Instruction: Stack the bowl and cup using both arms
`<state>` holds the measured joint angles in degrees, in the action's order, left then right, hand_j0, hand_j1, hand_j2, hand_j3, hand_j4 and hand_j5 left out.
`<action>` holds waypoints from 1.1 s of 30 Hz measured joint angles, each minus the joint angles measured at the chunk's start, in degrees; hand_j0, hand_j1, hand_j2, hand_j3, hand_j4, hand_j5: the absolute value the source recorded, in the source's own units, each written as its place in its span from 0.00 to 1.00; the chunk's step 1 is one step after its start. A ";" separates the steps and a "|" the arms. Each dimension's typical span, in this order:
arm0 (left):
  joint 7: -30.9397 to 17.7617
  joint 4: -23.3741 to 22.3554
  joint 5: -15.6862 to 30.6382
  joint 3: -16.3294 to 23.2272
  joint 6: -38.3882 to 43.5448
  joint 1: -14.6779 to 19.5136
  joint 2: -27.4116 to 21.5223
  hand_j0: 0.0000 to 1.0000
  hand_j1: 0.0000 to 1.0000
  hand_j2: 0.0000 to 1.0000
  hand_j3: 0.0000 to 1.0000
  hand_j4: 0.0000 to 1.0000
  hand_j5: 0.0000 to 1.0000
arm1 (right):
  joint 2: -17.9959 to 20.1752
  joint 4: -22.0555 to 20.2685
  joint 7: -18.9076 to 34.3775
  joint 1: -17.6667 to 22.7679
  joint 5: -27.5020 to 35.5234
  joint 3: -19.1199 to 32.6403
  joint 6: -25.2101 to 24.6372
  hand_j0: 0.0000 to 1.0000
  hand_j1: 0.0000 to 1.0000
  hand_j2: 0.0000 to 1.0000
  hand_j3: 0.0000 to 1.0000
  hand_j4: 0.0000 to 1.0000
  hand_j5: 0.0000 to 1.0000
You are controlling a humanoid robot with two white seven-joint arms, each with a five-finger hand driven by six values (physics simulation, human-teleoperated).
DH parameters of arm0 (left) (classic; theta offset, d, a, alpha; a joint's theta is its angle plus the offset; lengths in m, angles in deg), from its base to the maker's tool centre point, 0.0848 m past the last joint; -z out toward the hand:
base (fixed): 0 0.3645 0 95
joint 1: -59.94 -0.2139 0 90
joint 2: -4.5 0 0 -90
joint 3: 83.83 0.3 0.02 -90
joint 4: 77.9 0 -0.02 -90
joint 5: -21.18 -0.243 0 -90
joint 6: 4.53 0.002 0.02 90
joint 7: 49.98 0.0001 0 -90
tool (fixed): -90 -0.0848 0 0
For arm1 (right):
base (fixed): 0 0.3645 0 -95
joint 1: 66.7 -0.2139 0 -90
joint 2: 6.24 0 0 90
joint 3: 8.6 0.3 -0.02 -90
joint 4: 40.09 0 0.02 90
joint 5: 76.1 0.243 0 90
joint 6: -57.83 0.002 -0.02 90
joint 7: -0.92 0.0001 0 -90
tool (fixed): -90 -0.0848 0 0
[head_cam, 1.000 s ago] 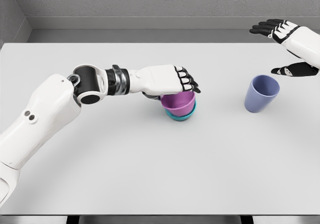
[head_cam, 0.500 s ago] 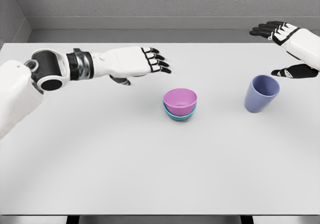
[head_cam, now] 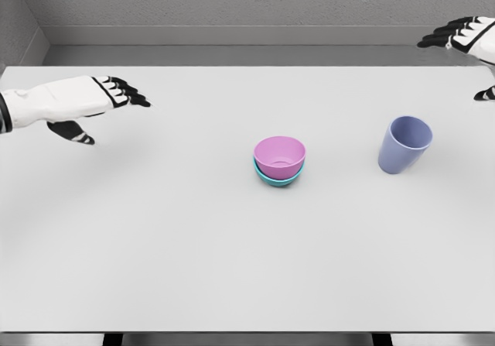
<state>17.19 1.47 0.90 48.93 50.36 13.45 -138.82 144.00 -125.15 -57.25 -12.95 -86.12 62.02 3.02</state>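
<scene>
Between the two robot hands, near the middle of the white counter [head_cam: 193, 268], a pink bowl [head_cam: 279, 155] sits nested in a teal bowl [head_cam: 278, 179]. The left robot hand [head_cam: 73, 102] hovers well apart from them, its fingers spread and holding nothing. A lavender cup [head_cam: 404, 144] stands upright closer to the right robot hand [head_cam: 472, 40], which shows at the picture's edge, fingers extended and empty.

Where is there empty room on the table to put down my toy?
Bare white table along the whole near edge, and between the left robot hand and the pink bowl nested in a teal bowl. Tighter between those bowls and the purple plastic cup.
</scene>
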 measured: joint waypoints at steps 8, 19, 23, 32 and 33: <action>-0.03 -0.74 0.24 -0.81 0.00 -0.09 -0.85 1.00 1.00 1.00 1.00 1.00 1.00 | -1.89 5.49 2.98 -5.15 0.00 -17.26 -0.02 1.00 1.00 1.00 1.00 1.00 1.00; -0.07 -0.79 0.19 -0.88 0.01 -0.09 -0.85 1.00 1.00 1.00 1.00 1.00 1.00 | -2.77 8.37 3.19 -7.96 0.03 -24.15 -0.04 1.00 1.00 1.00 1.00 1.00 1.00; -0.12 -0.80 0.15 -0.88 0.01 -0.18 -0.85 1.00 1.00 1.00 1.00 1.00 1.00 | -3.46 9.33 3.19 -9.98 0.06 -26.61 -0.06 1.00 1.00 1.00 1.00 1.00 1.00; -0.18 -0.80 0.03 -0.80 0.00 -0.18 -0.85 1.00 1.00 1.00 1.00 1.00 1.00 | -4.83 12.14 3.19 -11.30 0.05 -27.95 -0.05 1.00 1.00 1.00 1.00 1.00 1.00; -0.19 -0.80 0.02 -0.80 0.01 -0.18 -0.85 1.00 1.00 1.00 1.00 1.00 1.00 | -5.06 12.45 3.19 -11.30 0.05 -27.98 -0.05 1.00 1.00 1.00 1.00 1.00 1.00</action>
<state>17.00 0.68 0.92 48.14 50.37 13.27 -139.67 138.94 -112.70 -54.06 -24.25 -86.07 34.03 2.97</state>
